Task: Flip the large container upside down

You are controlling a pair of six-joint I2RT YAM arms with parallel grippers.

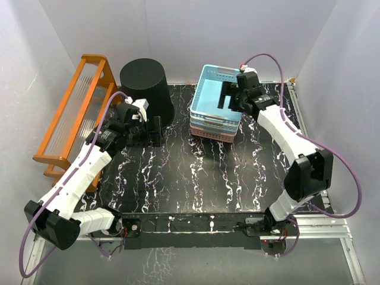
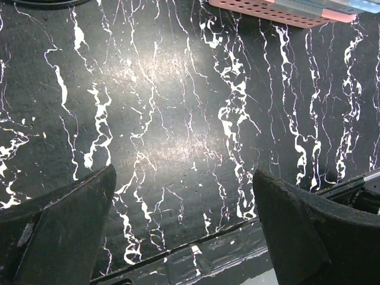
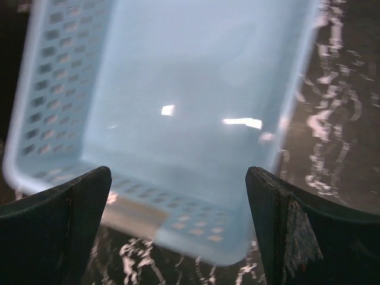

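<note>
The large container (image 1: 146, 88) is a tall black tapered bin at the back left of the table. It stands with its narrow closed end up and its wide end on the table. My left gripper (image 1: 153, 129) is open and empty, well above the table just in front of the bin and apart from it. In the left wrist view the left gripper (image 2: 184, 196) has only the marbled table between its jaws. My right gripper (image 1: 228, 98) is open and empty above the blue basket (image 1: 218, 98). In the right wrist view the right gripper (image 3: 178, 196) hangs over that basket's floor (image 3: 178, 101).
The blue basket tops a stack with another blue and a pink basket (image 1: 214, 130) at the back centre; the pink one shows in the left wrist view (image 2: 279, 12). An orange rack (image 1: 74, 113) lies along the left edge. Grey walls enclose the black marbled table (image 1: 196, 172).
</note>
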